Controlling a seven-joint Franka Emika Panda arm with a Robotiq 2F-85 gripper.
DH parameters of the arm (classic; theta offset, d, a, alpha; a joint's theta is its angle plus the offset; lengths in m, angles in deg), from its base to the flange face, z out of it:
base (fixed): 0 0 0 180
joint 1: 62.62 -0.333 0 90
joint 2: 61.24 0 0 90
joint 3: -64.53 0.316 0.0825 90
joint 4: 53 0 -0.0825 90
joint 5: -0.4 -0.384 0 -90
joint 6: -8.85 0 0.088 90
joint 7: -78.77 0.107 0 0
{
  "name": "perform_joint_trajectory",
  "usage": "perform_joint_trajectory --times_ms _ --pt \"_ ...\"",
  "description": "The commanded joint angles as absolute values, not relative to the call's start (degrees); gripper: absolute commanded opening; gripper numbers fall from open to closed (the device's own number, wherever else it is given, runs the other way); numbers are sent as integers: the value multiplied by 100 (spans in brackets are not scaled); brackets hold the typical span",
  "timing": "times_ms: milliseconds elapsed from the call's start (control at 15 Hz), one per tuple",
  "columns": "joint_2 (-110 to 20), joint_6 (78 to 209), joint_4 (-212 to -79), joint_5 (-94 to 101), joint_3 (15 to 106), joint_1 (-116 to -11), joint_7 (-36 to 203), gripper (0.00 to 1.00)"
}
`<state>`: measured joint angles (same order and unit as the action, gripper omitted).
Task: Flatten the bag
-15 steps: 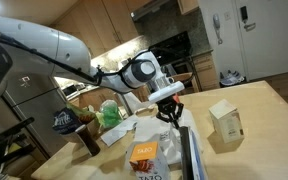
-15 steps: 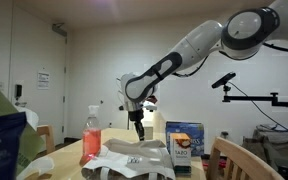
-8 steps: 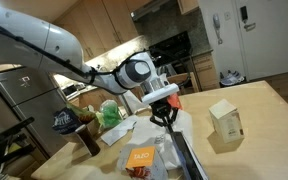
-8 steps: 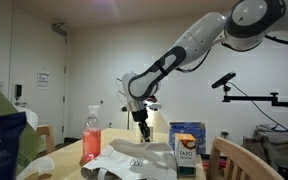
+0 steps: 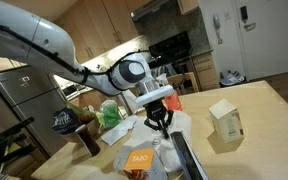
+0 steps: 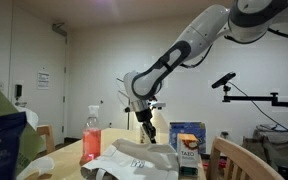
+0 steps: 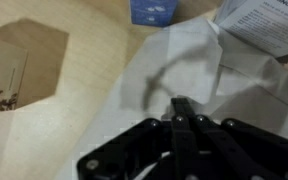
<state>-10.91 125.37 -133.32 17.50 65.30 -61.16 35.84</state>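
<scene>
Fingers of the end effector (image 5: 160,123) are pressed together, pointing down over the bag (image 5: 124,130). White and crinkled, the bag lies on the tabletop (image 5: 259,105) near an orange carton (image 5: 139,158).

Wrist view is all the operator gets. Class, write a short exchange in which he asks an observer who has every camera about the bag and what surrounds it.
Operator: Is the bag flat yet?
Observer: No. In an exterior view the bag humps up, crumpled, under the jaws.
Operator: What stands near it?
Observer: In that view, a red bottle stands upright to its side.
Operator: Anything else?
Observer: A beige carton stands apart from the bag.
</scene>
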Motion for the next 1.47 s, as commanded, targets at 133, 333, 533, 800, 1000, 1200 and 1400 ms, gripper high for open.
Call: perform_joint_trajectory --times_ms 133,333,533,800,1000,1200,1400 --pt "-1581 12557 -14037 1887 6617 -6108 3474 0" --pt "-1639 12644 -14136 1850 6684 -6096 3389 0" --pt "-1627 12893 -14128 1871 6728 -6097 3400 0" --pt "-1483 12986 -13855 1947 6711 -6187 3359 0" --pt "-1474 12955 -13769 1948 6736 -6213 3259 0" --pt "-1395 12994 -13658 1830 6792 -6172 3217 0" --pt "-1351 12965 -13541 1756 6797 -6165 3314 0"
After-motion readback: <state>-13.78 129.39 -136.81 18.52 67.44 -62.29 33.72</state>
